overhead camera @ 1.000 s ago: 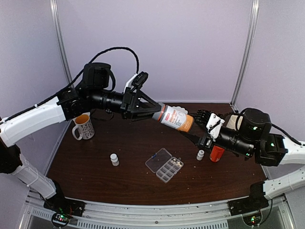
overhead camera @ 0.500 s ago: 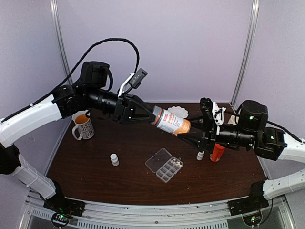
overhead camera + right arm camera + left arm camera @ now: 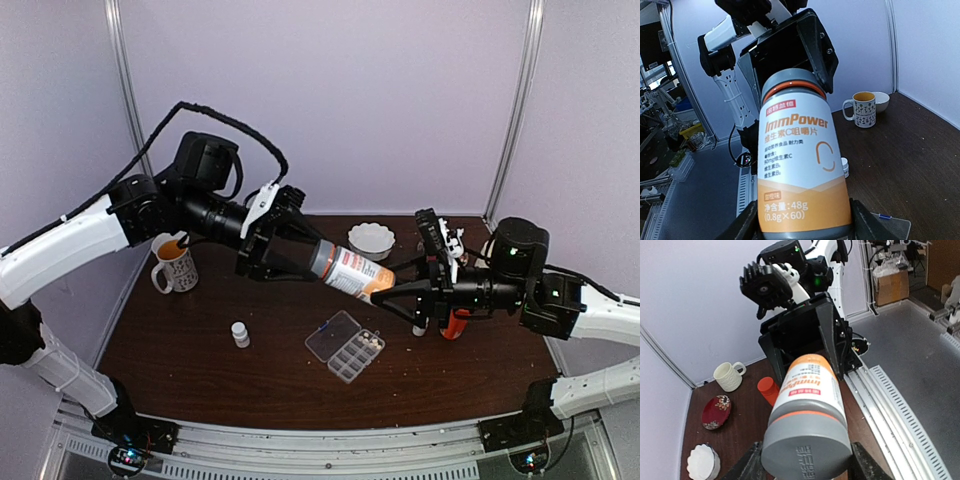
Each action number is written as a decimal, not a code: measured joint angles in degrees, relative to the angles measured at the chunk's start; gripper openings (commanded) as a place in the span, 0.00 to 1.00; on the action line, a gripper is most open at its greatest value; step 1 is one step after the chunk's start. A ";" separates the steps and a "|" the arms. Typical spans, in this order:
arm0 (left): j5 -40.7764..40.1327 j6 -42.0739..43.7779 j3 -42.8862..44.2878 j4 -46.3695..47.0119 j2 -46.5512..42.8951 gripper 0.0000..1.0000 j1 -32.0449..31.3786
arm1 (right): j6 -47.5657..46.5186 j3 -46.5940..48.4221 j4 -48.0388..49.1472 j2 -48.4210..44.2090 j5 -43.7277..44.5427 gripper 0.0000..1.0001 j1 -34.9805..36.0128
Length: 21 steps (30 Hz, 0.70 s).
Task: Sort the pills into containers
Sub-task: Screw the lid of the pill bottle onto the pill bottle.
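Two arms share one load.

**Load:** a white-and-orange cylindrical plastic supplement bottle with a grey cap (image 3: 350, 272). It is carried slantwise in the air over the middle of the dark brown desk (image 3: 200, 375). The left fingers (image 3: 313, 262) are clamped on its cap end and the right fingers (image 3: 388, 287) on its orange base.

**Container:** a small clear rectangular plastic organizer box (image 3: 345, 346) with many square compartments. It lies flat near the desk's front with its hinged lid laid open, below the bottle and apart from it.

**Pills:** I cannot make them out for certain; a few compartments at the box's right end look pale.

**Edges and room:** lilac wall panels (image 3: 400, 100) close the back and both sides, and a metal rail (image 3: 330, 440) runs along the near edge. Bare desk lies in front of the box and to its left, out to a small white capped bottle (image 3: 240, 333).

**Change:** a second ago the supplement bottle hung higher and further back, covering a white scalloped bowl (image 3: 371, 239) that now shows whole at the rear. Both arms have come down and leftward with it.

**Surroundings:**
- A patterned mug with an orange inside (image 3: 176, 265) stands far left under the left arm.
- An orange-red cylinder (image 3: 455, 322) and a second little white bottle (image 3: 420, 325) stand side by side right of the box, close beneath the right fingers.
- The left wrist view also shows a cream mug (image 3: 730, 376) and a red patterned plate (image 3: 716, 411).
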 measured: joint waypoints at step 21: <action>-10.60 54.18 0.52 -4.85 -2.10 0.36 -2.89 | 4.66 0.13 -0.09 1.38 -2.49 0.00 -0.20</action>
